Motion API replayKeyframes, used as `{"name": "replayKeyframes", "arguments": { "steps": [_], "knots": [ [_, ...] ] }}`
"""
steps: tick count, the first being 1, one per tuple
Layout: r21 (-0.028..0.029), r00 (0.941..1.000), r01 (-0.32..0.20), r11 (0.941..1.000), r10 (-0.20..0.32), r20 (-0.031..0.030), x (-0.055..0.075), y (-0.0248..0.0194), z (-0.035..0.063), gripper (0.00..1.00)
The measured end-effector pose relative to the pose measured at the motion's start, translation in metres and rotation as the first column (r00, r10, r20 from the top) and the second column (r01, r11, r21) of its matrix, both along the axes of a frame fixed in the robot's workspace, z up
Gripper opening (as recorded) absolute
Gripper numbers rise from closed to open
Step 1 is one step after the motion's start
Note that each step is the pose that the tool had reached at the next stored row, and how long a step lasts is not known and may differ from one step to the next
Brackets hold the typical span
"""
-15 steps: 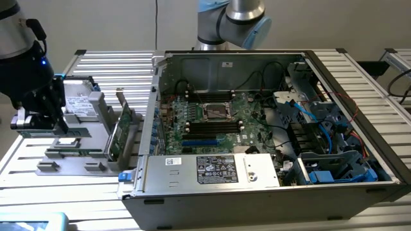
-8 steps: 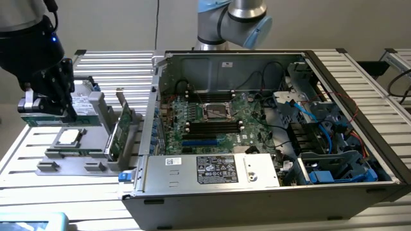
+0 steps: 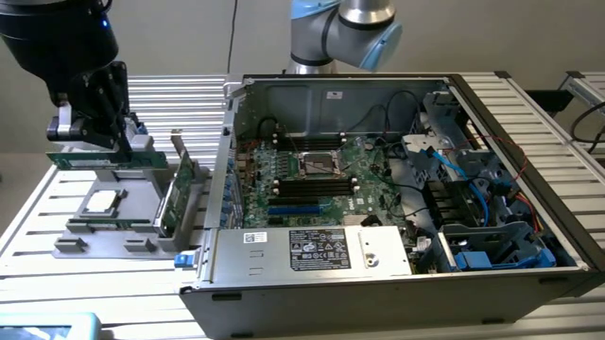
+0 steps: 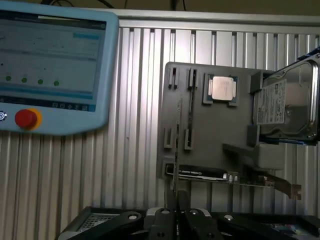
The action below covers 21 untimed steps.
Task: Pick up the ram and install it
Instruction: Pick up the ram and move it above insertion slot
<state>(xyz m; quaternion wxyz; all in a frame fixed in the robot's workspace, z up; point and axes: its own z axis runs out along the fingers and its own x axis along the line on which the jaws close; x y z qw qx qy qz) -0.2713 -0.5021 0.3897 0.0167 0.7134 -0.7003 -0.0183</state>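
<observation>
My gripper (image 3: pixel 92 147) is clamped on the ram (image 3: pixel 71 161), holding it level above the grey tray (image 3: pixel 142 212). Risk noted: I pinch only its thin edge, so the stick could tilt or slip in my hold and go in crooked.

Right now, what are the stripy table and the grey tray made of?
The table looks like bare metal, likely aluminium: silvery ribbed slats that catch the light. The grey tray looks like matte plastic: dull, even grey with moulded slots, no shine.
</observation>
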Motion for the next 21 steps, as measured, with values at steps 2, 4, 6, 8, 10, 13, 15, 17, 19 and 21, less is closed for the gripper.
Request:
{"name": "replayKeyframes", "arguments": {
  "steps": [2, 4, 6, 8, 10, 13, 15, 17, 19, 21],
  "knots": [
    [0.0011, 1.0000, 0.000, 1.0000, 0.000, -0.0002, 0.009, 0.0000, 0.0042, 0.13],
    [0.0020, 1.0000, -0.001, 1.0000, 0.001, -0.0002, 0.017, 0.0000, 0.0069, 0.13],
    [0.0024, 1.0000, -0.001, 1.0000, 0.001, -0.0002, 0.027, 0.0000, 0.0073, 0.13],
    [0.0028, 1.0000, -0.002, 1.0000, 0.002, -0.0001, 0.036, 0.0000, 0.0074, 0.13],
    [0.0030, 1.0000, -0.002, 1.0000, 0.002, -0.0002, 0.045, 0.0000, 0.0075, 0.13],
    [0.0039, 1.0000, -0.004, 1.0000, 0.004, -0.0002, 0.058, 0.0000, 0.0079, 0.13],
    [0.0053, 1.0000, -0.004, 1.0000, 0.004, -0.0002, 0.068, 0.0000, 0.0087, 0.13],
    [0.0069, 1.0000, -0.005, 1.0000, 0.005, -0.0001, 0.077, 0.0000, 0.0096, 0.13],
    [0.0073, 1.0000, -0.006, 1.0000, 0.006, -0.0002, 0.086, 0.0000, 0.0100, 0.13],
    [0.0073, 1.0000, -0.007, 0.9999, 0.007, -0.0002, 0.095, 0.0000, 0.0101, 0.13]
  ]
}}
